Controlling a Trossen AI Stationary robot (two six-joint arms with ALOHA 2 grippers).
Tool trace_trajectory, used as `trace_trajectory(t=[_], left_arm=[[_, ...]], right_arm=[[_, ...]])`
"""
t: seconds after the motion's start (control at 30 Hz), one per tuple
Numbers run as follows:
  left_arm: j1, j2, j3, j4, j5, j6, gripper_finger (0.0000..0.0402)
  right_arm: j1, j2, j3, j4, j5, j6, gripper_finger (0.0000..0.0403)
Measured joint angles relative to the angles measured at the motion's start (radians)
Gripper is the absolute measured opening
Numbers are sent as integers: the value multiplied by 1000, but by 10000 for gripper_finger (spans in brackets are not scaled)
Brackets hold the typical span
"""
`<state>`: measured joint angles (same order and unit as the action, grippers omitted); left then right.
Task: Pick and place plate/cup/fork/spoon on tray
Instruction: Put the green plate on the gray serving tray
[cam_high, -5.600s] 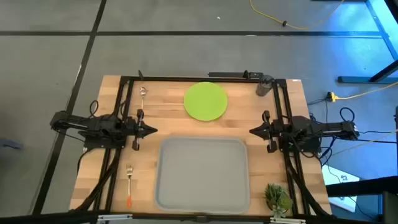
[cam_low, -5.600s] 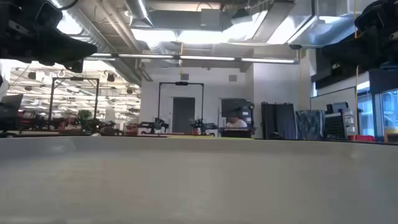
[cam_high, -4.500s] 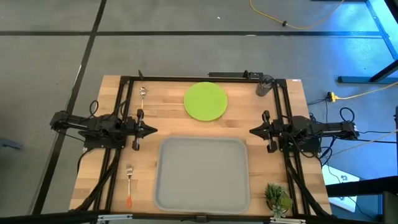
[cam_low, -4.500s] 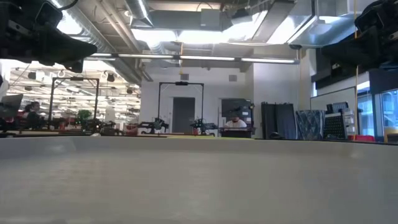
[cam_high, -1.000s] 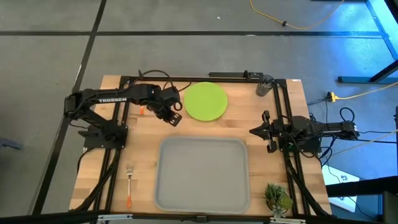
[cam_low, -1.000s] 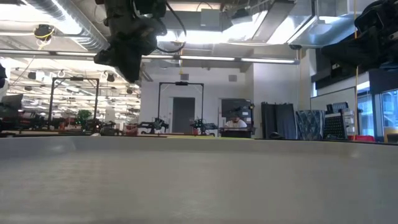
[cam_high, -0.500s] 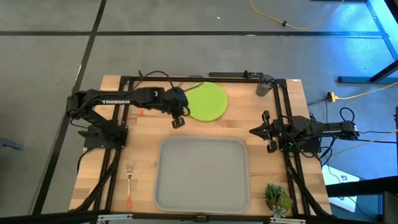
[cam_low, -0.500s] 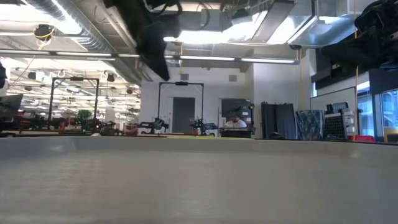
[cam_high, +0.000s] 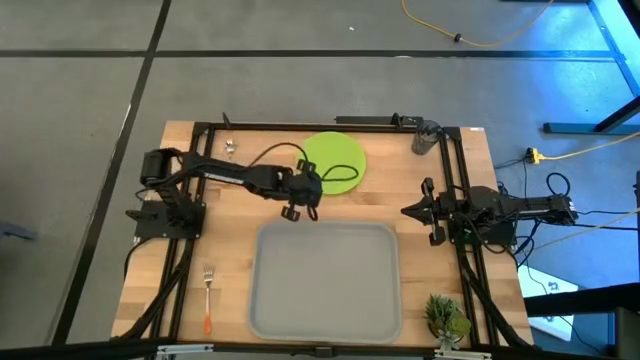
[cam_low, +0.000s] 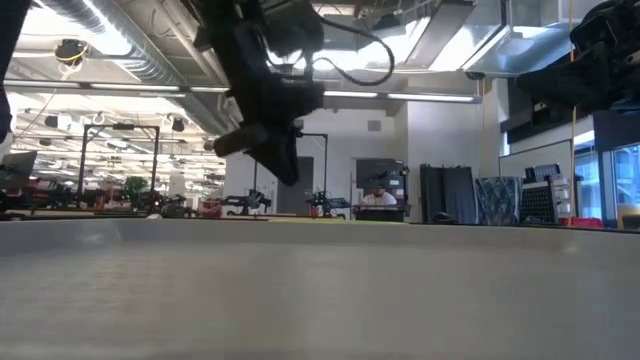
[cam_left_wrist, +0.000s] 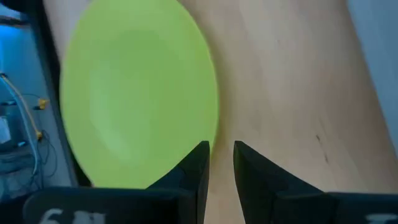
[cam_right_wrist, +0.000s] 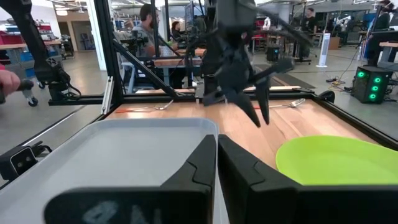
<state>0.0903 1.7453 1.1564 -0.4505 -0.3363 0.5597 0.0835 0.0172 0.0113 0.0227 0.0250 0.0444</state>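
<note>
Two arms over one wooden surface (cam_high: 470, 160). Large grey tray (cam_high: 326, 282) at the near middle, nothing on it. Lime-green plate (cam_high: 333, 160) flat beyond the tray's far edge. Left claw (cam_high: 300, 200) reached out over the plate's near-left rim, between plate and tray, fingers (cam_left_wrist: 198, 163) a narrow slit apart, holding nothing. Right claw (cam_high: 408, 211) parked at the right side, level with the tray's far edge, fingers (cam_right_wrist: 200, 163) nearly together, empty. Dark cup (cam_high: 426, 136) upright at the far right corner. Fork (cam_high: 208, 298) left of the tray. Spoon (cam_high: 230, 149) at the far left.
</note>
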Motion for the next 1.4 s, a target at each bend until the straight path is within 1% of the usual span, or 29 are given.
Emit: trace_trajectory(t=[0.07,0.3,0.73,0.9,1.03,1.17,1.23,1.4], left_arm=[[4,27,0,29,10,0,66],[4,83,0,35,-3,1,66],[48,94,1,58,-10,-7,66],[55,98,2,60,55,-3,66],[55,103,1,65,40,-4,66],[56,121,0,60,48,-4,66],[56,134,3,92,48,3,66],[56,150,1,107,23,6,66]], right_arm=[[0,0,0,0,0,0,20],[0,0,0,0,0,0,20],[0,0,0,0,0,0,20],[0,0,0,0,0,0,20],[0,1,0,0,0,0,20],[0,1,0,0,0,0,20],[0,1,0,0,0,0,20],[0,1,0,1,0,0,20]])
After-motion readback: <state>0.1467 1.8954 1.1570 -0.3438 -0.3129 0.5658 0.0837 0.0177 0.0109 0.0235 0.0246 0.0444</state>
